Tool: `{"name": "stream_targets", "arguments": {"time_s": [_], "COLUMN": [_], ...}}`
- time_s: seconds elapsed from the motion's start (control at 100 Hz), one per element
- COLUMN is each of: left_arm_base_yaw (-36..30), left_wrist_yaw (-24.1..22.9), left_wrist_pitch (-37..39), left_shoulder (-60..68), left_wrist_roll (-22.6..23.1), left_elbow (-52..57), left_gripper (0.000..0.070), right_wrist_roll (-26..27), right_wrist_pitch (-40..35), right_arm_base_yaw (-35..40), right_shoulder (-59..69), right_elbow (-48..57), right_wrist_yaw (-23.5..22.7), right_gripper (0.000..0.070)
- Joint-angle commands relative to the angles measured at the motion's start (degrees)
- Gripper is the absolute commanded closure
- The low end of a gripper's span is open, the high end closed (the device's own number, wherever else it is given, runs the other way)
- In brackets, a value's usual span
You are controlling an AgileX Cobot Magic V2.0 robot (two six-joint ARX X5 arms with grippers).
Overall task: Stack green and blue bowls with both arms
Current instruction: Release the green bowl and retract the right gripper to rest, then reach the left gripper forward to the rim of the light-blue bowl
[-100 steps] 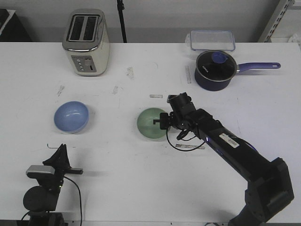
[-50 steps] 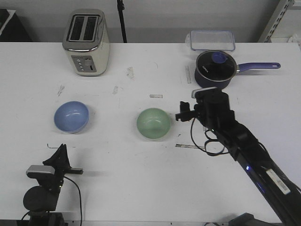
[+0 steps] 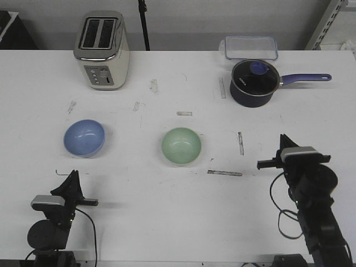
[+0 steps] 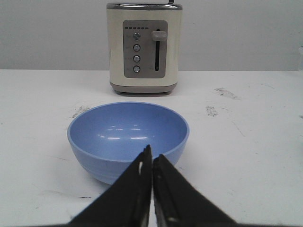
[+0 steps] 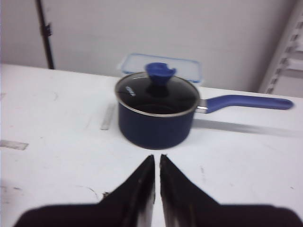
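The light blue bowl (image 3: 84,137) sits upright on the white table at the left. The pale green bowl (image 3: 181,146) sits upright near the middle, apart from it. My left gripper (image 3: 73,174) is at the front left, shut and empty, just in front of the blue bowl. In the left wrist view the shut gripper (image 4: 151,153) points at the blue bowl (image 4: 128,132). My right gripper (image 3: 282,139) is at the front right, well right of the green bowl. In the right wrist view the gripper (image 5: 156,158) is shut and empty, and neither bowl shows.
A cream toaster (image 3: 103,50) stands at the back left. A navy saucepan (image 3: 255,82) with a lid and long handle stands at the back right, with a clear lidded box (image 3: 250,47) behind it. Tape strips (image 3: 225,173) lie flat right of the green bowl.
My right arm has drawn back from the green bowl's right edge to the front right of the table. The green bowl stays on the table. The left arm has not moved.
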Motion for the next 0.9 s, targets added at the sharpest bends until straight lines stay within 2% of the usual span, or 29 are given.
{"name": "stream_targets", "arguments": {"time_s": [0.0, 0.13, 0.22, 0.41, 0.67, 0.89], "left_arm_base_yaw": [0.11, 0.11, 0.11, 0.11, 0.11, 0.11], "left_wrist_yaw": [-0.2, -0.2, -0.2, -0.2, -0.2, -0.2], "left_wrist_pitch": [0.9, 0.9, 0.9, 0.9, 0.9, 0.9], "left_shoulder": [-0.11, -0.11, -0.11, -0.11, -0.11, -0.11], "left_wrist_roll": [0.26, 0.26, 0.26, 0.26, 0.26, 0.26], "left_elbow": [-1.27, -1.27, -1.27, -1.27, -1.27, -1.27], "left_gripper": [0.0698, 0.0699, 0.0698, 0.0698, 0.0698, 0.0698], "right_wrist_roll": [-0.52, -0.35, 1.81, 5.42, 5.46, 5.44], "right_wrist_pitch": [1.36, 0.42, -1.11, -7.26, -7.26, -6.71], "right_arm_base_yaw": [-0.26, -0.55, -0.55, -0.55, -0.5, -0.5], "right_shoulder": [-3.85, -12.37, -18.43, -28.74, -38.38, -40.46], "right_elbow": [-2.78, -8.57, -11.15, -11.63, -11.61, -11.61], "right_wrist_yaw": [-0.22, -0.22, -0.2, -0.17, -0.2, -0.17], "right_gripper": [0.0691, 0.0691, 0.0691, 0.0691, 0.0691, 0.0691]}}
